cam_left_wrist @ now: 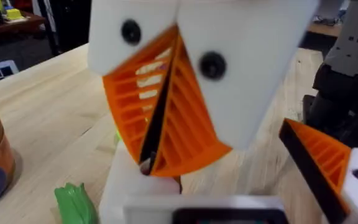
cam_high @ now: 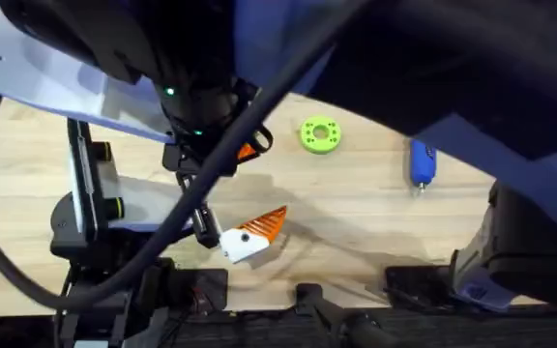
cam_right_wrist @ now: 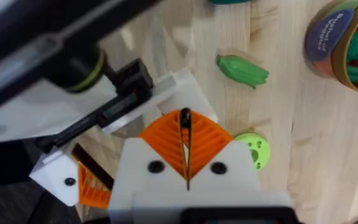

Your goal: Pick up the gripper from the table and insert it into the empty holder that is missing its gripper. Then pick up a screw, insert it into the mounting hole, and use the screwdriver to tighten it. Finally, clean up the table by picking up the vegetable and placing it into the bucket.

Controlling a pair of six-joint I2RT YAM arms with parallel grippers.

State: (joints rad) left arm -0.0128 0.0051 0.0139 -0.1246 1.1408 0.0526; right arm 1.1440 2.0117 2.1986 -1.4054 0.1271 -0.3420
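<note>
- Left tool (cam_left_wrist: 166,118): orange pads pressed together, nothing between them.
- Right tool (cam_right_wrist: 185,146): small black screw held between pad tips.
- Holder (cam_high: 243,242) at lower centre of the overhead frame, orange fingertip (cam_high: 269,224) seated on it.
- Screwdriver (cam_high: 422,164) lies right, untouched; fastening likely next.
- Green vegetable (cam_right_wrist: 241,70) on bench beside bucket (cam_right_wrist: 347,43), awaiting cleanup.

black arms w/ cables, green leds; white gripper (cam_left_wrist: 160,155) fingers, orange ribbed pads, black screws

Materials: pale wood, moulded plastic.
Table (cam_high: 375,208): light wood, matt, visible grain. Screwdriver (cam_high: 422,162): smooth blue plastic, slight gloss. Green disc (cam_high: 319,134): matt plastic. Left gripper (cam_left_wrist: 166,118) pads (cam_left_wrist: 185,124): ribbed orange plastic on smooth white plastic. Bucket (cam_right_wrist: 344,43): brown, paper-like label band.
</note>
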